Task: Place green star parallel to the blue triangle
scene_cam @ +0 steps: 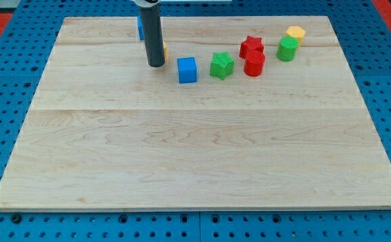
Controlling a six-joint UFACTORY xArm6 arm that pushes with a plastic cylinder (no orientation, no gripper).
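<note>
So my tip point(156, 64) rests on the surface point(195, 148), with no claw to open or shut. The green star point(221, 65) sits at its 3 o'clock, just past the blue cube point(187, 70). The blue triangle point(140, 27) hides behind the rod.

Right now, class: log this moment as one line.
my tip: left of blue cube | green star: untouched, right of cube | blue triangle: mostly hidden behind rod

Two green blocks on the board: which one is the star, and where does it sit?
The green star is the left one, beside the blue cube. The other green block is rounder, farther right by the yellow block.
</note>
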